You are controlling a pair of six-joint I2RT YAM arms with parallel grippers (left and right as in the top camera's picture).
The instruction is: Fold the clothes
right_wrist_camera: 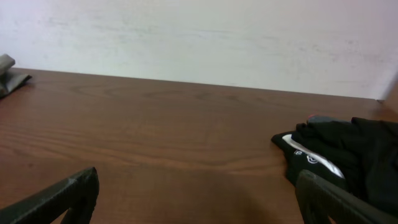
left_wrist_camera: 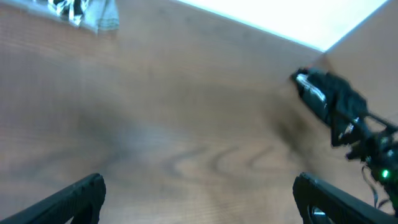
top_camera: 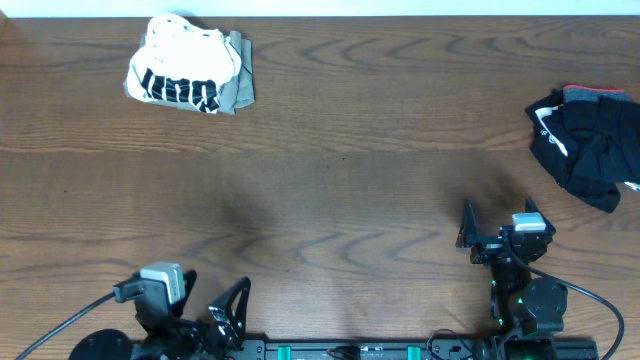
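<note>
A folded white T-shirt with a black block print (top_camera: 185,75) lies on grey fabric (top_camera: 237,88) at the table's far left; it shows small in the left wrist view (left_wrist_camera: 84,11). A crumpled black bundle (top_camera: 590,140) lies at the far right edge, close ahead of the right fingers in the right wrist view (right_wrist_camera: 348,152). My left gripper (top_camera: 205,300) hangs open near the front edge, nothing between its fingers (left_wrist_camera: 81,196). My right gripper (top_camera: 500,215) stands open at the front right, empty, short of the black bundle.
The brown wooden table (top_camera: 340,170) stretches wide between the two garment piles. A pale wall (right_wrist_camera: 199,37) runs behind the far edge. The right arm's body (left_wrist_camera: 339,106) shows to the right in the left wrist view.
</note>
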